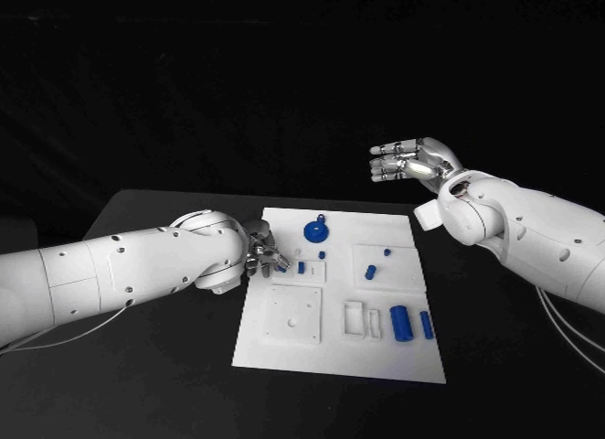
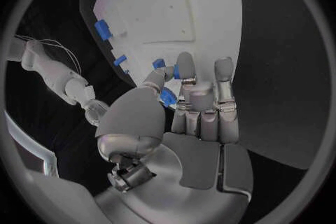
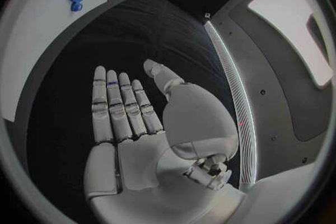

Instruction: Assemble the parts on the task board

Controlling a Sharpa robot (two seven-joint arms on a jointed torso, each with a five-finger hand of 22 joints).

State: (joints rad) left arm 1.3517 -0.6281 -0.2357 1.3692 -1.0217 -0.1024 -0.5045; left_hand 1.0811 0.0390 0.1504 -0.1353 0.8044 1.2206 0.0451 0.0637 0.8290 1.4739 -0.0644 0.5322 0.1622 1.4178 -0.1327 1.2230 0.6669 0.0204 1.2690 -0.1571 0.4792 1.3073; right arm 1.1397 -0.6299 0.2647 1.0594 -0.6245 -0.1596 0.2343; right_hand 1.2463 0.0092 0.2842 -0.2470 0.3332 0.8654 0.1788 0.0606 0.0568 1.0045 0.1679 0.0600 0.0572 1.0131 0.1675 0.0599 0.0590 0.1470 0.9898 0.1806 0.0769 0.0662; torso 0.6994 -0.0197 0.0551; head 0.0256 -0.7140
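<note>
On the task board (image 1: pixel 292 352), left hand (image 1: pixel 266 253) pinches a blue part (image 2: pixel 168 96); right hand (image 1: pixel 410 162) spread, holding nothing.

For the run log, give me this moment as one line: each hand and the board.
left hand: pinching a small blue part at the task board edge | right hand: open, raised off the board | blue round part: on the board

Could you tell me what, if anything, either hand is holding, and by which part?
The left hand pinches a small blue part between its fingers; which end cannot be told. The right hand holds nothing.
</note>
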